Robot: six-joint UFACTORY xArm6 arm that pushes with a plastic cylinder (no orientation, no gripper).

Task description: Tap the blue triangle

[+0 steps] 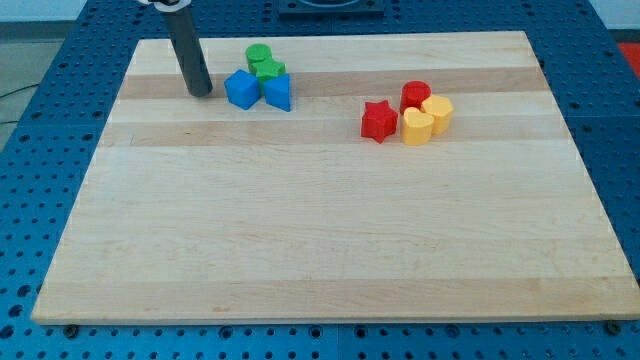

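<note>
1. surface [320, 250]: pale wood board w/ visible grain bands, lying on a blue perforated base [620, 200].
2. tool: plain dark matte rod, no jaws, nothing to open or close, holds nothing. my tip [201, 93] rests on the wood near the view's top left.
3. blue triangle [279, 92]: smooth wedge-like block, just right of a blue cube-ish block [240, 89], touching it. tip sits just left of that cube, so cube is between tip & triangle.
4. two green blocks behind the blues: round one [258, 54] & lumpy one [270, 70], shape unclear.
5. right cluster, well apart: red star [378, 121], red cylinder [416, 95], two yellow blocks [417, 128] [438, 112], rounded, exact shapes hard to tell. all look like smooth plastic.
</note>
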